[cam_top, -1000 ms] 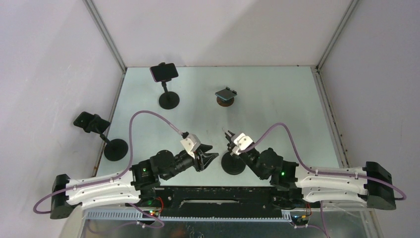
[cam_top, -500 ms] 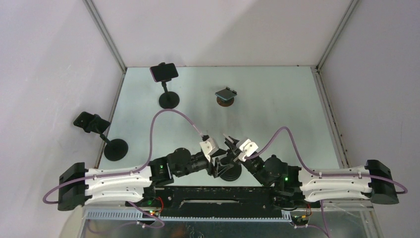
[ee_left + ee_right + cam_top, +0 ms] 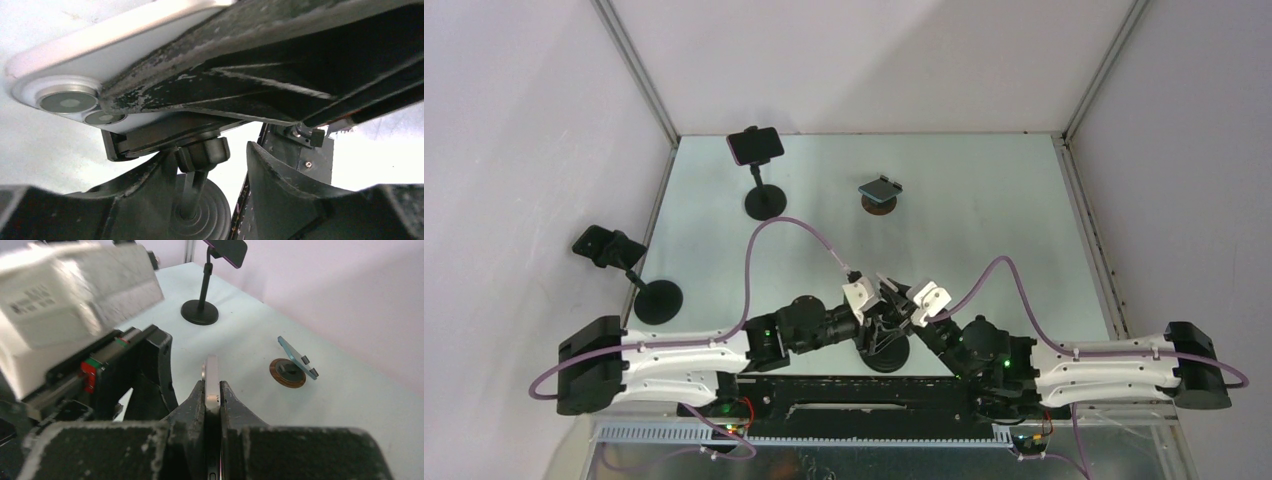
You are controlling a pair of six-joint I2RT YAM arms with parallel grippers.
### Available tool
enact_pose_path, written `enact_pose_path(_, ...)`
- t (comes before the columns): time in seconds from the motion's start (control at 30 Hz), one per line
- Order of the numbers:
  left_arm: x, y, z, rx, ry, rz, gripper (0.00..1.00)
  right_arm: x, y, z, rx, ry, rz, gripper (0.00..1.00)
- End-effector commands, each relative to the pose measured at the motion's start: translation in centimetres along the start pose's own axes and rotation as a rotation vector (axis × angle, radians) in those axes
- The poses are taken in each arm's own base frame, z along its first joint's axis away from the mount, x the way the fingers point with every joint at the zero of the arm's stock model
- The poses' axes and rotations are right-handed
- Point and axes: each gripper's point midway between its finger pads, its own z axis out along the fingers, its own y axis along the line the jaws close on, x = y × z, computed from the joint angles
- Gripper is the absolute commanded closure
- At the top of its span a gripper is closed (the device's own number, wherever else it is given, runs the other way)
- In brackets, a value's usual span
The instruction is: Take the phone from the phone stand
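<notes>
A pale phone with two camera lenses lies in the cradle of a black phone stand. My right gripper is shut on the phone's thin silver edge. Beneath the cradle, my left gripper stands open, one finger on each side of the stand's stem, with a gap to the right finger. From above, both grippers meet over the stand's round base, the left gripper beside the right gripper, and the phone is mostly hidden under them.
A tall stand holding a dark phone is at the back left. Another black stand is at the left edge. A low round stand with a blue phone sits at the back centre. Metal frame posts rise at the far corners.
My left arm has swung right to the stand and its jaws have widened around the stem. The right gripper has stayed shut on the phone, shifting only slightly.
</notes>
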Motion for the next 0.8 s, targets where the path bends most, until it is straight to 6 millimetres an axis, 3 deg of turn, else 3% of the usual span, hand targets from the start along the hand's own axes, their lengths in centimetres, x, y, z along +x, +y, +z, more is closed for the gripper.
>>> enact_pose_path(0.0,-2.7,0.2,1.0,-0.024,-0.087,-0.016,0.43,-3.9,0.0,-0.3,0.0,-0.113,0.151,0.98)
enact_pose_path(0.1,-2.4,0.8,1.3,-0.051,-0.083,-0.034,0.49,-4.1,0.5,-0.5,-0.017,-0.114,0.154,0.98)
enact_pose_path(0.17,-2.4,1.1,1.5,-0.068,-0.077,-0.042,0.59,-4.1,0.8,-0.7,-0.028,-0.114,0.152,0.98)
enact_pose_path(0.3,-2.7,1.7,1.6,-0.086,-0.073,-0.05,0.93,-3.7,1.3,-0.9,-0.046,-0.097,0.152,0.97)
enact_pose_path(0.37,-3.0,1.8,1.4,-0.087,-0.079,-0.051,0.99,-3.5,1.5,-1.0,-0.054,-0.078,0.156,0.94)
enact_pose_path(0.57,-3.4,1.6,0.7,-0.063,-0.104,-0.049,1.0,-4.5,1.0,-1.4,-0.066,-0.018,0.17,0.64)
enact_pose_path(0.63,-3.2,1.7,0.5,-0.058,-0.103,-0.056,1.0,-5.6,0.7,-1.7,-0.073,-0.008,0.19,0.44)
enact_pose_path(0.77,-3.0,2.2,0.3,-0.075,-0.104,-0.077,1.0,-6.2,0.3,-2.7,-0.107,0.029,0.214,0.31)
